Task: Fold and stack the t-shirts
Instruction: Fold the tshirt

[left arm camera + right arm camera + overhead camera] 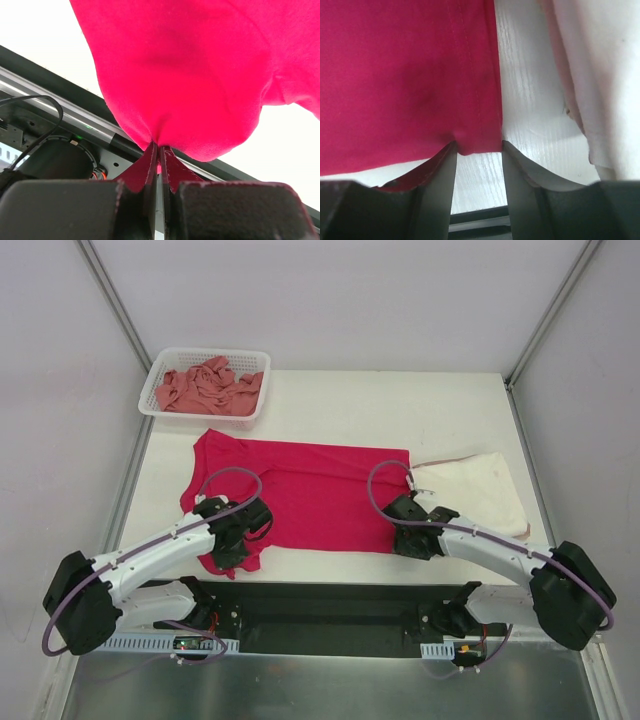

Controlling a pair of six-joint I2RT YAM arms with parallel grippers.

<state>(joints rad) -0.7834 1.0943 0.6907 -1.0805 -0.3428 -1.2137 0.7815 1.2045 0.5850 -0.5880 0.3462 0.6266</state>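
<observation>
Top external view: a bright magenta-red t-shirt (310, 490) lies spread across the middle of the white table (400, 400), its near edge running close to the arms' bases. Just to its right rests a cream-white t-shirt (475, 490), folded into a compact shape with a thin pinkish edge showing along its near side. At the far left corner, a salmon-pink t-shirt (208, 388) sits crumpled inside a white mesh basket (160, 368).

Left wrist view: the left gripper (159, 149) has its fingers pressed together on a pinch of the magenta-red cloth at the shirt's near left corner. The fabric gathers into a tight pucker at the fingertips and billows out beyond them, with a black rail (60, 95) at the table's near edge visible behind.

Right wrist view: the right gripper (478, 146) is at the shirt's near right corner, its fingers (440, 172) parted to a moderate gap. The stitched hem corner lies flat on the table between the two tips, which straddle it without clamping it. A strip of bare table separates the magenta-red hem from the cream-white shirt on the right.
</observation>
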